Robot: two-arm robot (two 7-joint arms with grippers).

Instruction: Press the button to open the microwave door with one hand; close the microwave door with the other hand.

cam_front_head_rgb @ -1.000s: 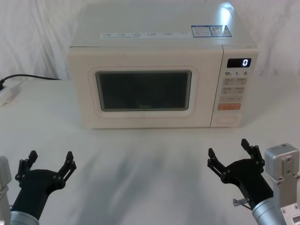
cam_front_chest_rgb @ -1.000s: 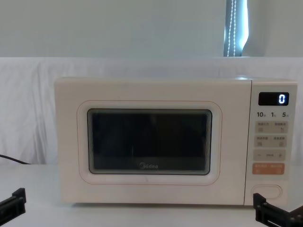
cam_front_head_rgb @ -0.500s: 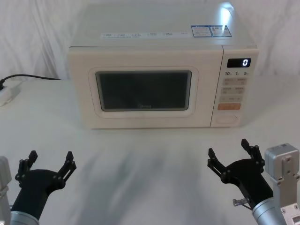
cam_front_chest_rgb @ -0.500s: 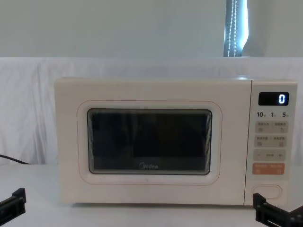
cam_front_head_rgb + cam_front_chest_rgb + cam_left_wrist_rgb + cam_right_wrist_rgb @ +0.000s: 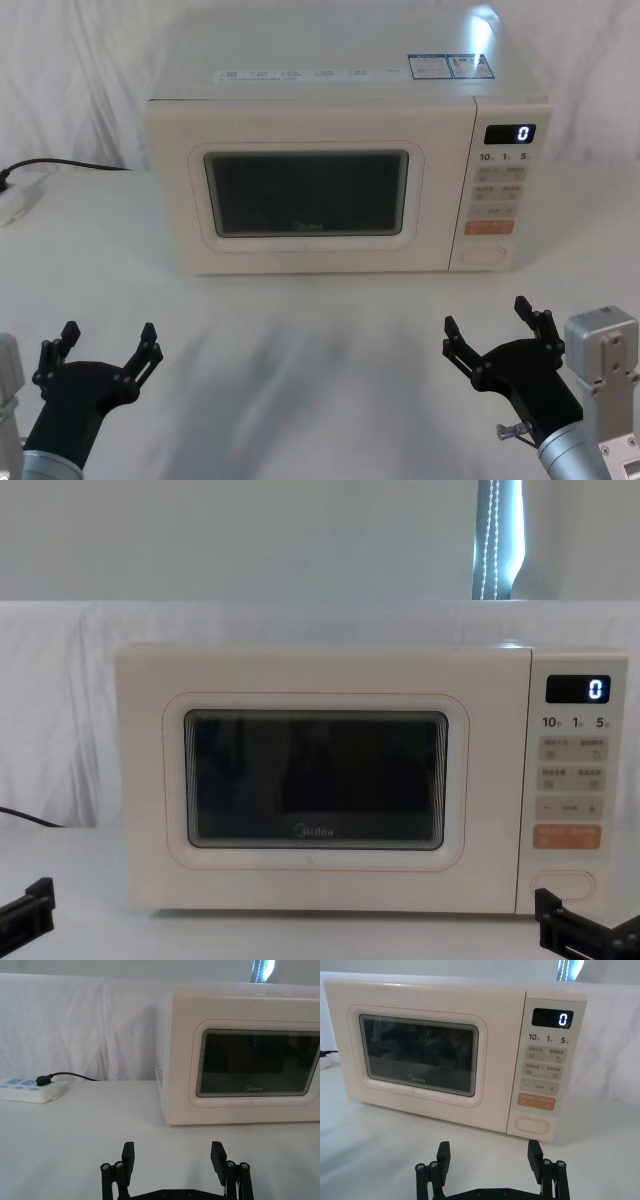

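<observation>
Right gripper (image 5: pixel 498 335) at lower right of the head frame, fingers spread wide, holding nothing, hovering over the white table (image 5: pixel 300 330) well short of the microwave (image 5: pixel 345 185). Left gripper (image 5: pixel 105 350) mirrors it at lower left: wide open, empty, also well apart from the oven.

In the right wrist view the right-hand fingertip is just below the button (image 5: pixel 532 1125), which sits at the bottom of the control strip, just under the orange rectangular key (image 5: pixel 536 1101). In the head frame the button (image 5: pixel 483 254) is right of centre, at the oven's lower right corner. Display (image 5: pixel 509 134) reads "0".

Microwave door (image 5: pixel 310 195) is flush with the body, no gap visible, so it's closed. Power strip (image 5: pixel 30 1091) and black cable (image 5: pixel 60 163) at the left edge, clear of the work.

Progress, my read: nothing done. Button not pressed, door not opened. Left: the whole sequence. Right gripper looks best lined up for the press, left for the door swing.
</observation>
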